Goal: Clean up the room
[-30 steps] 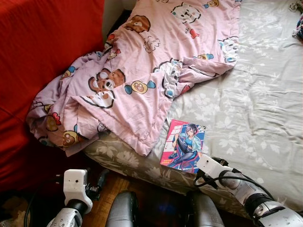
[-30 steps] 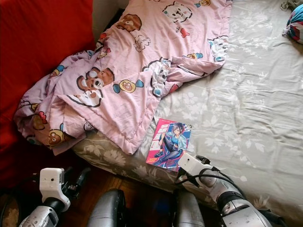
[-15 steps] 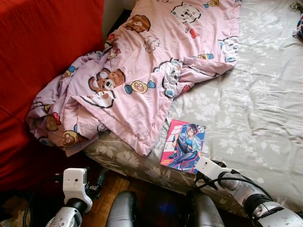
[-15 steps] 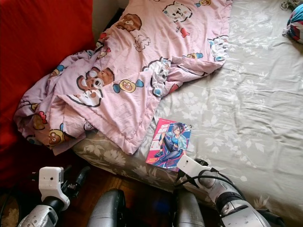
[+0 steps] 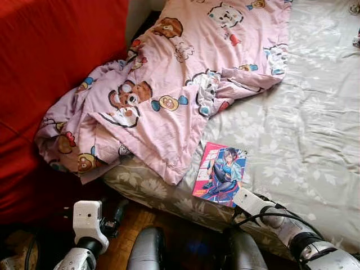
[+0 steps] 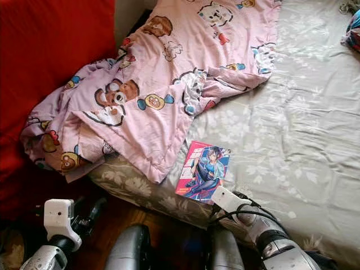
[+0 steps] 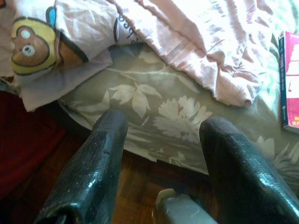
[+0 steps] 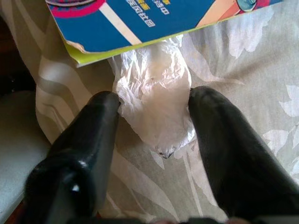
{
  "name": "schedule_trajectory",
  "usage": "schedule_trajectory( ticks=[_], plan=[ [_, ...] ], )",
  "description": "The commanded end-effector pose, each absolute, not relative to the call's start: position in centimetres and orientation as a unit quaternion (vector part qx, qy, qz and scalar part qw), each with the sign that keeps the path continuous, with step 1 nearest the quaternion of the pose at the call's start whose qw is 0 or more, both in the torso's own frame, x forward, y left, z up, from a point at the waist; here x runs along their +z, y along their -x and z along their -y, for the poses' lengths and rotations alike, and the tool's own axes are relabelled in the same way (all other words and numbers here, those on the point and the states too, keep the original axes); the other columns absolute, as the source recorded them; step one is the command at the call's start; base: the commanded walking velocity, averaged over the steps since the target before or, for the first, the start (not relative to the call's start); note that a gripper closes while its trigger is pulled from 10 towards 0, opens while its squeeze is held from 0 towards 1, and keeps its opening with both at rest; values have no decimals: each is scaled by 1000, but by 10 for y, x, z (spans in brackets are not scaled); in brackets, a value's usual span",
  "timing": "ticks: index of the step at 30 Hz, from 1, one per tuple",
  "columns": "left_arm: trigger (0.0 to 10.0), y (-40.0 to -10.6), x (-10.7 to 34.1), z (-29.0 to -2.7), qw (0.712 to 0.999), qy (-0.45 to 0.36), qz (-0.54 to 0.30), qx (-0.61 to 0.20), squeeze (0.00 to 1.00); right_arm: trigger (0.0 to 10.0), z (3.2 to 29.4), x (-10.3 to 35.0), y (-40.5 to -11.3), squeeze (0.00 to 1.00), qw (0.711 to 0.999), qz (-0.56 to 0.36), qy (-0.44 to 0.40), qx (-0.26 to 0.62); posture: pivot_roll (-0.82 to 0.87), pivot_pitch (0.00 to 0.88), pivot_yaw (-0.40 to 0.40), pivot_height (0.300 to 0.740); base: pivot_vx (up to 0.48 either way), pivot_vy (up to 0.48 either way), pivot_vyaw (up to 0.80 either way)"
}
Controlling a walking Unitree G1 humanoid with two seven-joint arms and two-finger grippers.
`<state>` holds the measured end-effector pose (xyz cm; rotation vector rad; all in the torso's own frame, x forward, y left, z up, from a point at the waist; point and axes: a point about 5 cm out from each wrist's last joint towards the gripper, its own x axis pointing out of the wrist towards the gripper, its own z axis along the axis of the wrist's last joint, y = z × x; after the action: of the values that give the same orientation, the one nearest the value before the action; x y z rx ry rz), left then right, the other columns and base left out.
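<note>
A crumpled white plastic wad (image 8: 159,116) lies on the grey floral bed sheet (image 5: 304,112), touching the near corner of a comic book (image 5: 220,174) with a pink and blue cover. My right gripper (image 8: 156,100) is open, one finger on each side of the wad, low over the sheet at the bed's near edge. Its wrist (image 5: 248,201) sits just below the book. My left gripper (image 7: 166,123) is open and empty, above the bed's height, facing the bed's side. A pink cartoon blanket (image 5: 169,90) lies rumpled across the bed's left part and hangs over its edge.
A large red fabric surface (image 5: 50,67) rises left of the bed. A strip of wooden floor (image 5: 132,225) shows between it and the bed, with my knees (image 5: 146,253) just above it. A colourful cloth bundle (image 6: 353,31) lies at the bed's far right.
The whole picture has shifted slightly down and to the right, so the camera moved. Both arms and the book keep about the same places.
</note>
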<state>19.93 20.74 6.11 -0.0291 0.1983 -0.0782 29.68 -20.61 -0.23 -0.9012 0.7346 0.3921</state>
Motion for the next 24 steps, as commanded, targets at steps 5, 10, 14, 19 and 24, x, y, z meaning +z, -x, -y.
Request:
schedule_trajectory(
  ticks=[5,10,14,19,24],
  plan=[
    [10000,-189,58,-212,993,16,-117,-29,0,10000,205,-15,-283,0,806,-368,422,191,198,317,78,651,0,0,0],
    [10000,-187,60,-212,993,15,-117,-28,0,10000,207,-17,-281,0,804,-371,425,187,204,326,80,651,0,0,0],
    [10000,-184,63,-213,993,14,-116,-26,0,10000,207,-18,-280,0,806,-370,426,181,209,336,82,651,0,0,0],
    [10000,-184,66,-214,993,12,-114,-26,0,0,207,-15,-284,0,811,-360,427,173,212,347,84,651,0,0,0],
    [10000,-185,67,-212,993,12,-113,-27,0,0,207,-12,-287,0,815,-347,434,165,211,348,85,651,0,0,0]
  ],
)
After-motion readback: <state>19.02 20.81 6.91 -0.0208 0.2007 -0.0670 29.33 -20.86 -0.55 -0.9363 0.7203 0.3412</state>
